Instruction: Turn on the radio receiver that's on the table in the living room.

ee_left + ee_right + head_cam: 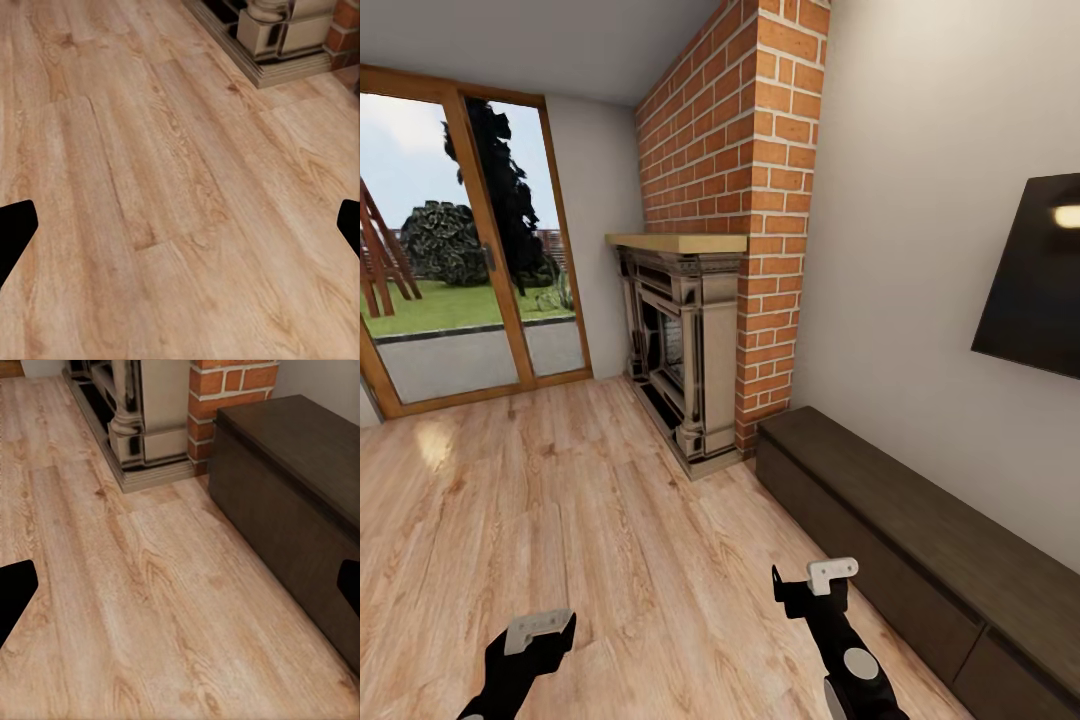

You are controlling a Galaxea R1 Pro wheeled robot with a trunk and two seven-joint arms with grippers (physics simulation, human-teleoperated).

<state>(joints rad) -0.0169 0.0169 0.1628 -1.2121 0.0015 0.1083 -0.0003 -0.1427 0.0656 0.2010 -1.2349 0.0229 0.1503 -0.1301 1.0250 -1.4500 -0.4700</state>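
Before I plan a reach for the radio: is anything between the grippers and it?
That can't be judged here. Both grippers, left gripper and right gripper, hang open over bare wood floor, facing the fireplace and a dark wooden bench.

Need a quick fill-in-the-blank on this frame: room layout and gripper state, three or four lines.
1. The chimney above the fireplace is built of red ____.
2. The dark wooden bench stands along the wall beneath a black ____.
3. The left gripper and right gripper hold ____.
4. The floor is light ____ planking.

Missing: brick; screen; nothing; wood
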